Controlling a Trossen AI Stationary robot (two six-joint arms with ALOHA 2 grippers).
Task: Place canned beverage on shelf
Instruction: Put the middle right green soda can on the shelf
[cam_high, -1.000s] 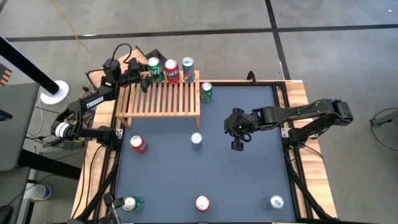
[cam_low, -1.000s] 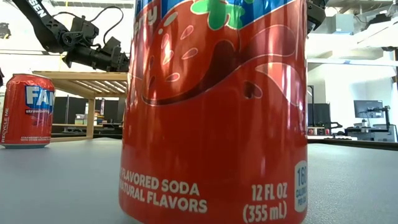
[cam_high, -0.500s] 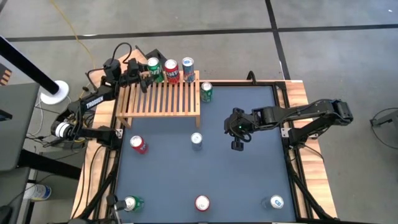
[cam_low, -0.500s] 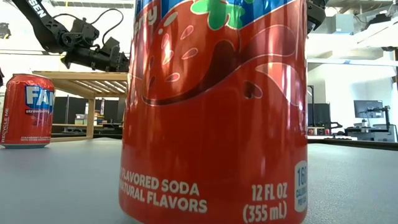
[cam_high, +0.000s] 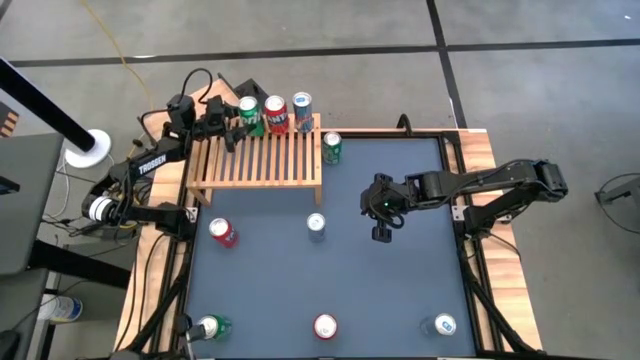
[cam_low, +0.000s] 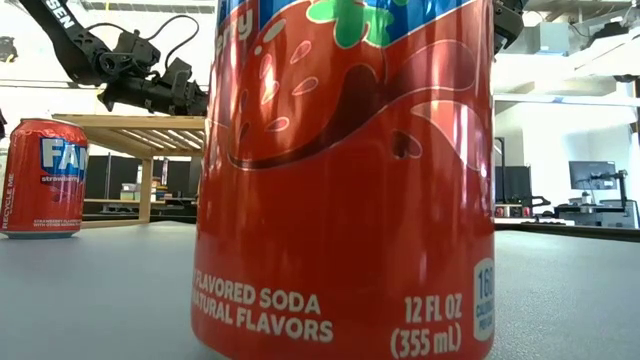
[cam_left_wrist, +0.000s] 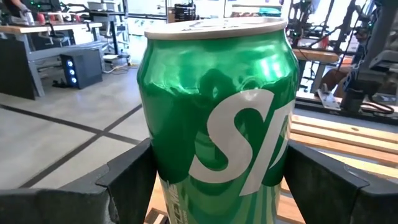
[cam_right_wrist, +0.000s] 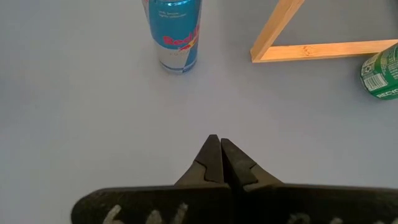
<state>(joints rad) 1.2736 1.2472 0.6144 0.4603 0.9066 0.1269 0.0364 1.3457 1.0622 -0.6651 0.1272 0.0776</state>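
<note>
Grey tiled floor (cam_high: 520, 25), distant desks (cam_left_wrist: 37, 31)

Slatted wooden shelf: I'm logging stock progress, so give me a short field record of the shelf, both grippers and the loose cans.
shelf: light wood slatted rack, at the table's far left
cans on shelf: three along the back edge: green can, red can, blue-and-silver can
left gripper: fingers either side of the green can
right gripper: shut, empty, above the dark table
cans on table: six

Shiny green can (cam_left_wrist: 217, 118) with big white lettering right in my dark jaws, pale wood slatted shelf (cam_high: 262, 157), bench (cam_high: 400, 290) is dark blue-grey.
</note>
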